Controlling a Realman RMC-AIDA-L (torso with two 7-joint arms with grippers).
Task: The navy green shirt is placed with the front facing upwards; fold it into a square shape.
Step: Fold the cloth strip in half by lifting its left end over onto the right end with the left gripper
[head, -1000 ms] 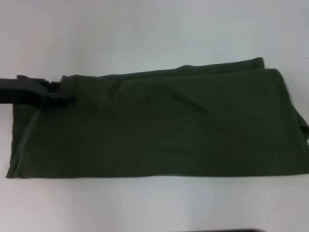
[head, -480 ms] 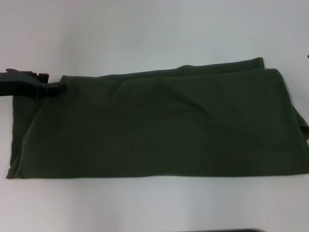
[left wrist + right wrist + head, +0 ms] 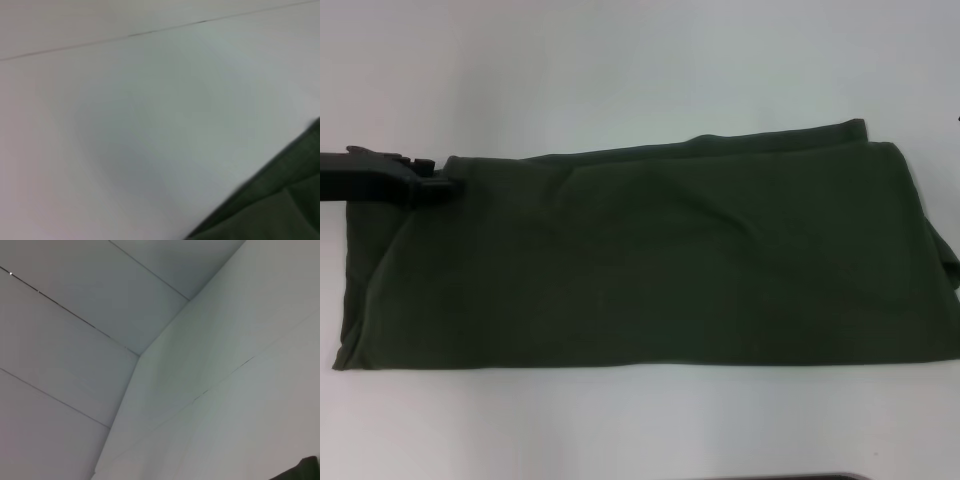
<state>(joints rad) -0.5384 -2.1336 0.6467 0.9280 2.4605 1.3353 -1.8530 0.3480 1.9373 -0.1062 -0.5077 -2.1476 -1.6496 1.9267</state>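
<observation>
The left gripper sits at the far left corner of the navy green shirt, touching its edge; I cannot tell whether it grips. The shirt lies folded into a long band across the white worktop, plain side up.

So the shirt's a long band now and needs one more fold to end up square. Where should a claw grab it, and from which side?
Probably the far left corner of the navy green shirt, coming in from the robot's left, where the left claw already sits. The band lies flat and long, with its left short end fully in view, so that end could be carried over toward the right. The right claw is out of view.
</observation>
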